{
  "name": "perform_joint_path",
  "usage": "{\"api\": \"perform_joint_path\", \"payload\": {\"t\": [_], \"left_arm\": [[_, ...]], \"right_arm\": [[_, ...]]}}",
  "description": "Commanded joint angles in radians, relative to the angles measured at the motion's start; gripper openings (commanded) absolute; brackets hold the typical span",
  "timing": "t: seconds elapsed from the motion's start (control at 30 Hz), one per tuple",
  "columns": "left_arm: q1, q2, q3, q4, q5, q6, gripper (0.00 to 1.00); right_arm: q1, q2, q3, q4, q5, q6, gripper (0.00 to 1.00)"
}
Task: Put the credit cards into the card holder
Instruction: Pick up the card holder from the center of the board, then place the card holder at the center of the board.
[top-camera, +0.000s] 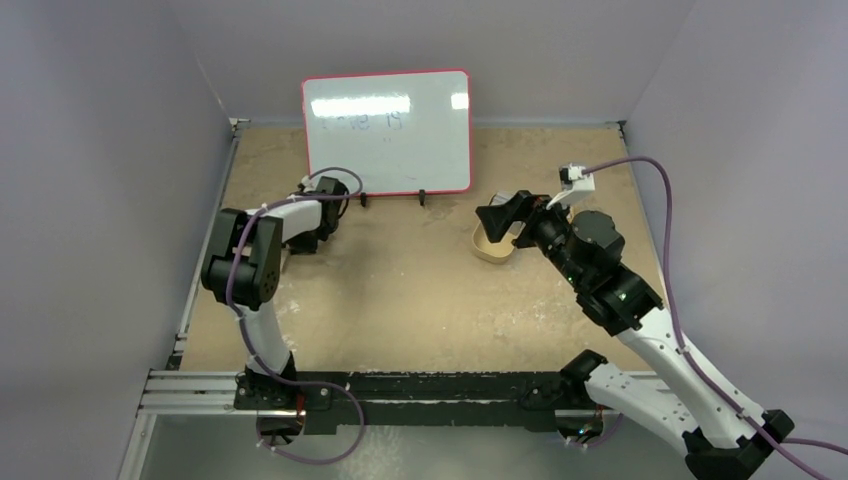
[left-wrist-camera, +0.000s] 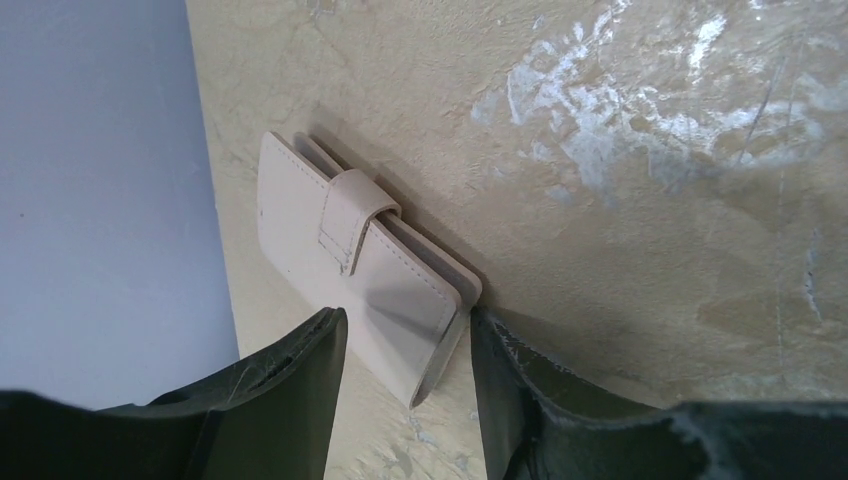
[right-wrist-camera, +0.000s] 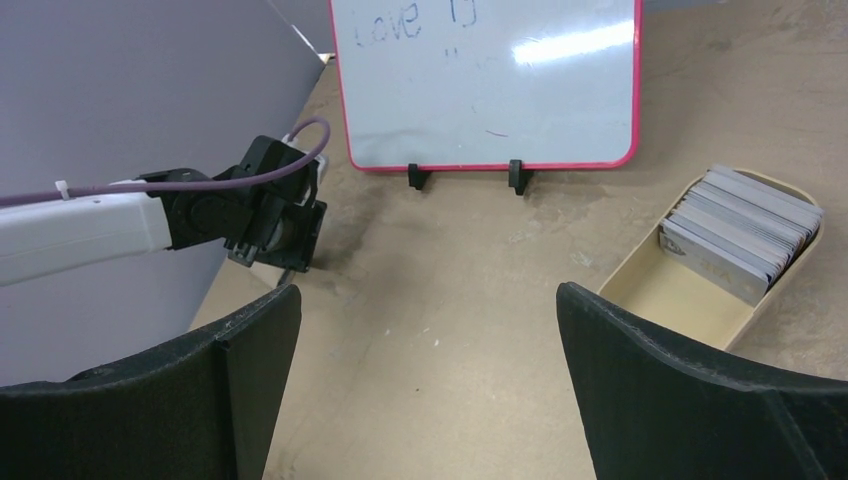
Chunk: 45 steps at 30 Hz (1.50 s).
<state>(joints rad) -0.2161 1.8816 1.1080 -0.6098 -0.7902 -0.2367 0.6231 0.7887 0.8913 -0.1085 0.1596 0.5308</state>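
Observation:
The card holder (left-wrist-camera: 345, 245), a tan folded wallet with its snap tab done up, lies on the table by the left wall. My left gripper (left-wrist-camera: 405, 320) straddles its near end. The right finger (left-wrist-camera: 500, 370) touches a corner of the wallet and the left finger (left-wrist-camera: 310, 370) overlaps its other edge. Whether they press on it does not show. In the top view the left gripper (top-camera: 318, 232) sits low and hides the wallet. The credit cards (right-wrist-camera: 740, 230) stand stacked in a tan dish (right-wrist-camera: 680, 300). My right gripper (right-wrist-camera: 428, 295) hangs wide open and empty, left of the dish.
A pink-framed whiteboard (top-camera: 387, 130) stands on two black feet at the back of the table. In the top view the right gripper (top-camera: 497, 215) hovers over the dish (top-camera: 490, 250). The left wall runs close beside the wallet.

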Motion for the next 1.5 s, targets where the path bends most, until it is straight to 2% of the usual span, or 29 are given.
{"api": "perform_joint_path", "payload": {"t": [0.0,0.07,0.27,0.3,0.43,0.53,0.7,0.87,1.0,1.1,1.23,1.47], "left_arm": [[0.007,0.032,0.011,0.016,0.010,0.007,0.47],[0.007,0.039,0.011,0.017,0.009,0.009,0.38],[-0.007,0.010,0.029,-0.009,-0.003,0.003,0.02],[-0.015,-0.008,0.035,-0.016,-0.005,0.000,0.00],[-0.081,-0.082,0.064,-0.058,-0.020,-0.006,0.00],[-0.107,-0.160,0.081,-0.071,0.078,-0.038,0.00],[-0.112,-0.325,0.036,-0.001,0.360,-0.127,0.00],[-0.117,-0.472,-0.013,0.122,0.719,-0.242,0.00],[-0.120,-0.570,-0.107,0.310,0.980,-0.406,0.00],[-0.124,-0.605,-0.234,0.532,1.130,-0.590,0.00],[-0.149,-0.601,-0.404,0.714,1.162,-0.693,0.00],[-0.152,-0.582,-0.556,0.656,1.092,-0.669,0.01]], "right_arm": [[0.006,-0.036,-0.003,0.045,-0.019,0.013,0.98],[0.006,-0.046,-0.010,0.052,-0.019,0.017,0.98],[0.007,-0.064,-0.031,0.060,-0.012,0.021,0.98],[0.006,-0.066,-0.039,0.064,-0.009,0.019,0.98],[0.006,-0.067,-0.073,0.099,-0.026,0.022,0.98],[0.006,-0.058,-0.077,0.100,-0.033,0.026,0.97],[0.006,-0.048,-0.074,0.088,-0.024,0.031,0.97],[0.006,-0.037,-0.087,0.107,-0.033,0.037,0.97],[0.006,-0.014,-0.095,0.118,-0.057,0.043,0.97],[0.006,0.009,-0.097,0.121,-0.066,0.047,0.96],[0.006,0.057,-0.097,0.114,-0.098,0.048,0.95],[0.006,0.215,-0.091,0.110,-0.210,0.036,0.84]]}}
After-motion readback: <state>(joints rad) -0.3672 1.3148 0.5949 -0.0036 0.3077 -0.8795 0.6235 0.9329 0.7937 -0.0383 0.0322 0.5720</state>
